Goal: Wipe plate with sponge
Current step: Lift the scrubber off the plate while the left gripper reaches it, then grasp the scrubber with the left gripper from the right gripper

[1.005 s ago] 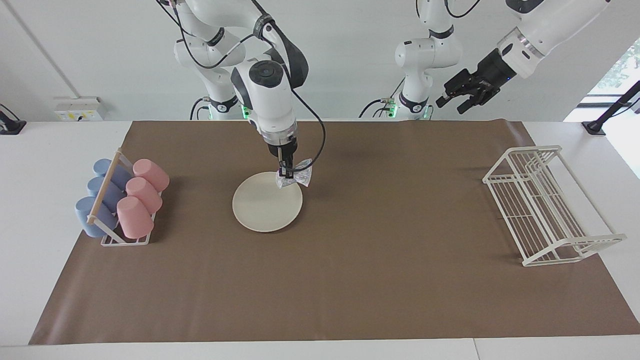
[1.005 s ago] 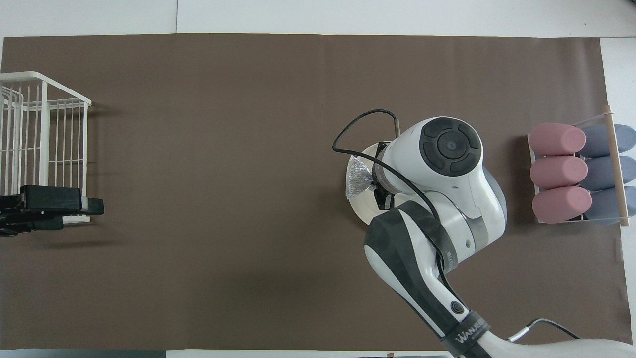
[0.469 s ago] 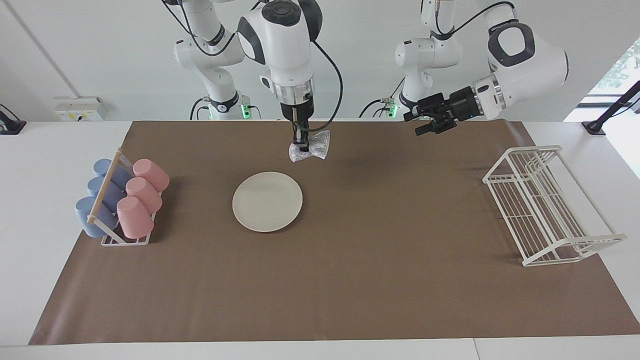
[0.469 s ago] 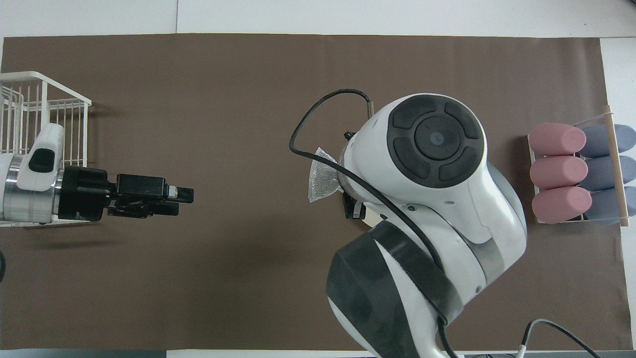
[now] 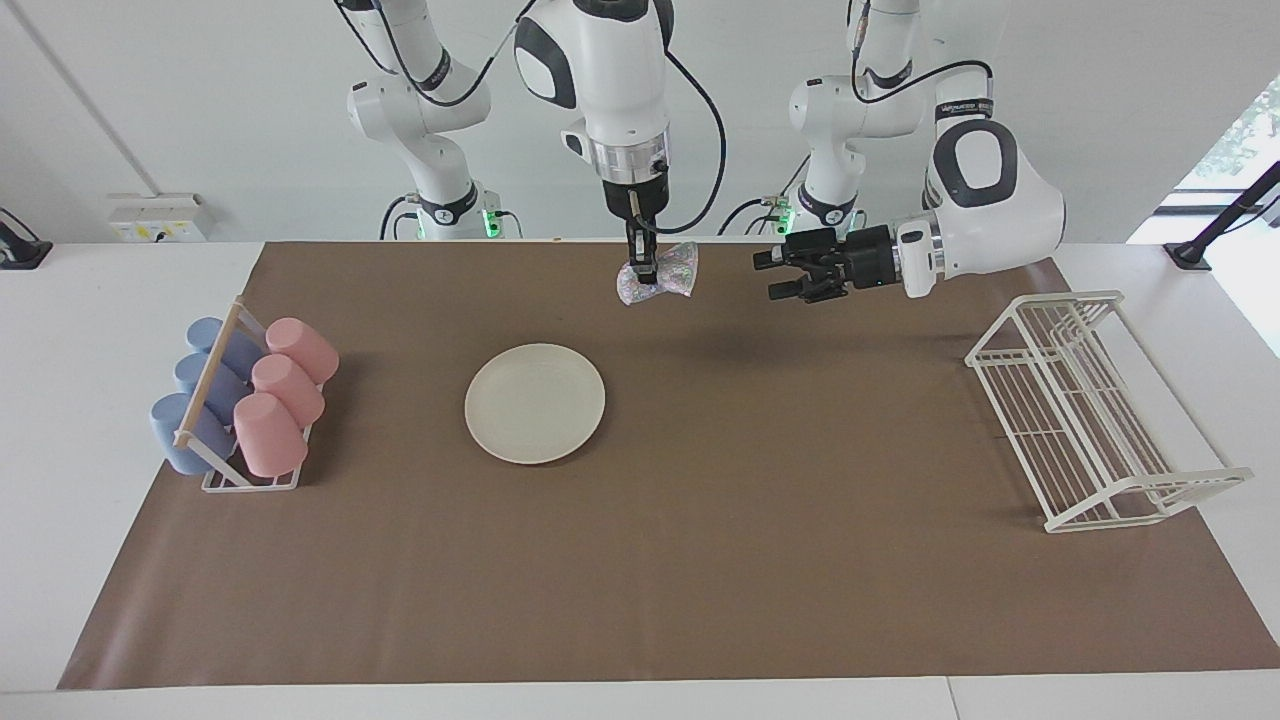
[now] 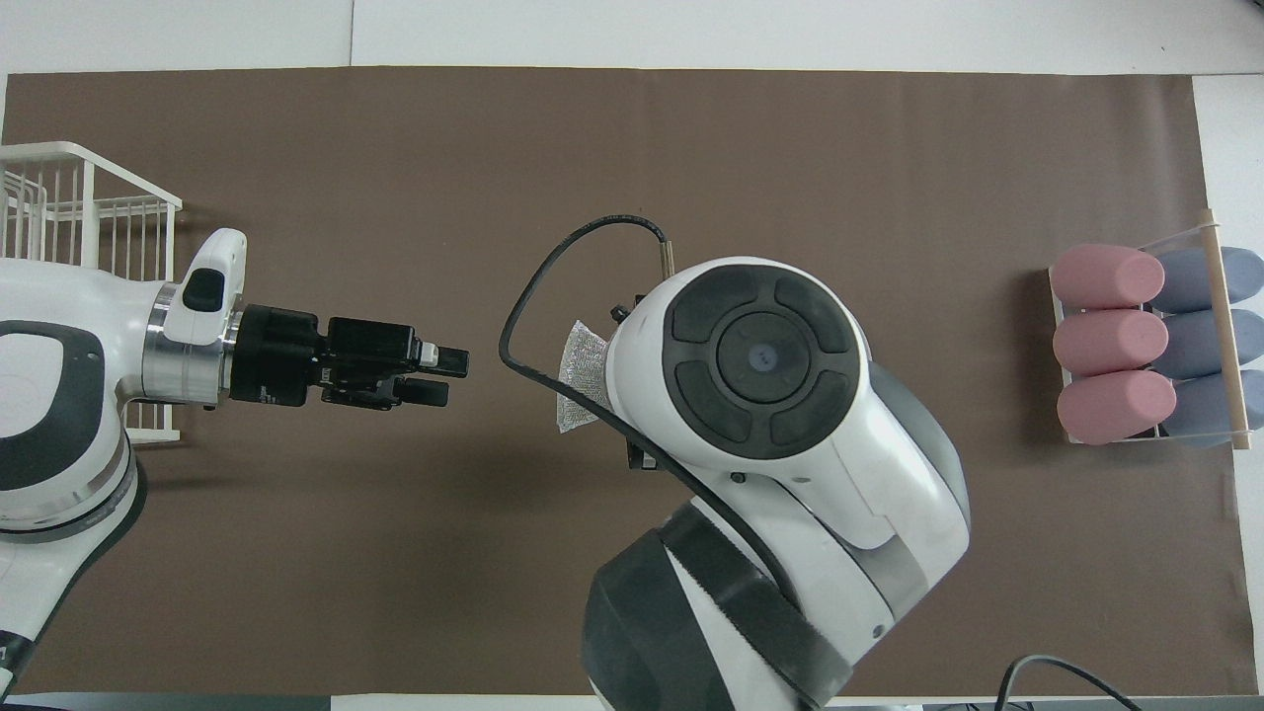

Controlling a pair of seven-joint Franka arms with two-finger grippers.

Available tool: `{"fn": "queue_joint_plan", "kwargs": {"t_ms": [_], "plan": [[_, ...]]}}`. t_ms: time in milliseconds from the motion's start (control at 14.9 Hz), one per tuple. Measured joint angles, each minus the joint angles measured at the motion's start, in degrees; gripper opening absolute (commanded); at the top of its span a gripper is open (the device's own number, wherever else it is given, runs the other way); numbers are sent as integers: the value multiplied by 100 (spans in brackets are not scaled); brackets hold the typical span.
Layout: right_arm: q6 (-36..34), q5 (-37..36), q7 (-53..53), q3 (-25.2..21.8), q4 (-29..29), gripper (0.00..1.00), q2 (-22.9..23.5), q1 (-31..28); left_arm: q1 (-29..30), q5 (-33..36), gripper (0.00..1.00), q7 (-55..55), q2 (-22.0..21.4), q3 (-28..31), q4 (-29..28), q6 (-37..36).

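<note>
Brown paper covers your desk (image 5: 700,560), and the plate (image 5: 535,403) lies on it alone, toward the right arm's end, beside the rack of pink and blue cups (image 5: 245,400).

A second ago your right gripper (image 5: 640,272) had the sponge (image 5: 658,274) up above the plate, not touching it. Now it has lifted away and hangs well above the paper, off the plate toward the middle of the desk, its fingers still pinched on the sponge. In the overhead view the arm hides the plate completely, and only a corner of the sponge (image 6: 583,387) shows.

Your left gripper (image 5: 785,275) has swung in from over the wire rack (image 5: 1090,410) and now points sideways at the sponge, with a gap between them and its fingers parted.

To my eye no wiping is under way, and you look set up for a handover of the sponge to the left arm.
</note>
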Motion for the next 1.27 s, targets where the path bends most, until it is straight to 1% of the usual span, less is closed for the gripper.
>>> {"fn": "queue_joint_plan", "kwargs": {"t_ms": [201, 335, 536, 737, 938, 1005, 1139, 1206, 1273], "plan": [[453, 0, 0, -8, -146, 0, 2, -5, -85, -247, 100, 30, 190, -31, 339, -40], [738, 0, 4, -9, -283, 0, 3, -13, -309, -301, 100, 25, 265, -34, 543, -37], [776, 0, 4, -8, -458, 0, -1, -20, -561, -322, 100, 25, 315, -41, 612, 104], [776, 0, 4, -7, -503, 0, -11, -20, -711, -322, 100, 44, 346, -38, 617, 433], [776, 0, 4, -7, -503, 0, -20, -20, -912, -233, 100, 362, 394, -38, 640, 705], [776, 0, 4, -7, -503, 0, -21, -19, -928, -71, 97, 444, 420, -45, 674, 700], [776, 0, 4, -8, -503, 0, -23, -20, -930, 267, 95, 478, 496, -47, 848, 652], [776, 0, 4, -8, -503, 0, -23, -20, -931, 333, 92, 478, 536, -47, 926, 625], [776, 0, 4, -8, -503, 0, -23, -21, -931, 364, 84, 478, 566, -46, 982, 594]]}}
